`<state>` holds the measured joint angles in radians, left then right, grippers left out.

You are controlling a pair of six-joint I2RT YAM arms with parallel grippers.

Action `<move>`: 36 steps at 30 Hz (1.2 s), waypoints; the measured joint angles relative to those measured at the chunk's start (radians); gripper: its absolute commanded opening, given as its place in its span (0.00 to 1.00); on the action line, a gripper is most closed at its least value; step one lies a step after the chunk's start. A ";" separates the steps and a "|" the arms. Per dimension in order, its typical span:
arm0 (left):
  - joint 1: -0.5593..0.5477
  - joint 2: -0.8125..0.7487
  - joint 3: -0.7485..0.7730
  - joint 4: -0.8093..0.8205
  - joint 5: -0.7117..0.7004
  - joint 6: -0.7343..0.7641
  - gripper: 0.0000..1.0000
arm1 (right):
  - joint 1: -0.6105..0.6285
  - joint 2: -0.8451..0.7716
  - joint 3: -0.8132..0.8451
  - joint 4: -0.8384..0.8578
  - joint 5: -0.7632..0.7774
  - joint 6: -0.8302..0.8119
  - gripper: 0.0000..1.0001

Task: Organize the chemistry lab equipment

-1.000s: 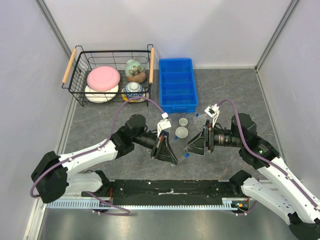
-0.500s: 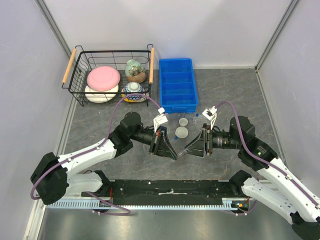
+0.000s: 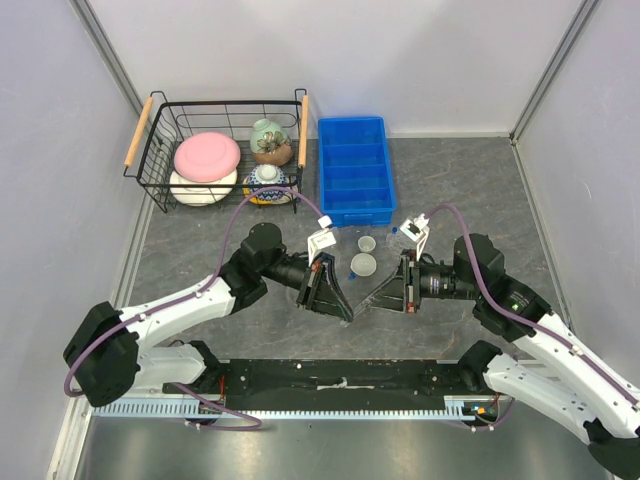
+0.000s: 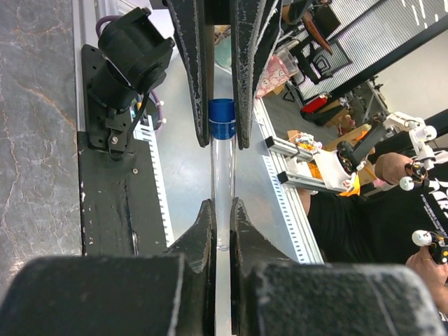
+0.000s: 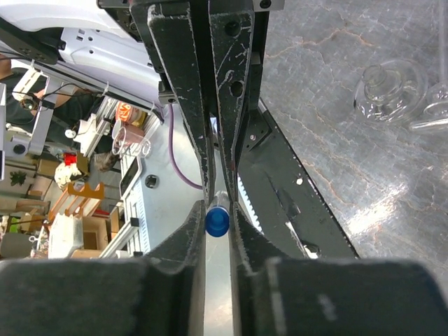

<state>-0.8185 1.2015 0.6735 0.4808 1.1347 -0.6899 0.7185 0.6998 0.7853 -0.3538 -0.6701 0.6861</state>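
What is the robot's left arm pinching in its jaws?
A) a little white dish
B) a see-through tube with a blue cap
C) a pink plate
B: in the left wrist view, the jaws of the left gripper are closed on a clear tube with a blue cap on its far end.

You have the basket at the far left, with the tray just to its right. Two dishes sit near of the tray, the flask beside them on the right. Nearer still, the tube spans between left gripper and right gripper.
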 measured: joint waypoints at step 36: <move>0.006 -0.180 0.274 -0.993 -1.004 0.283 0.98 | 0.043 0.198 0.156 -0.312 1.081 -0.154 0.00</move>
<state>-0.8127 1.0214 0.9474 -0.5121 0.1310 -0.4072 0.7620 0.8978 0.9409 -0.6662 0.4114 0.5316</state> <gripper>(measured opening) 0.984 0.207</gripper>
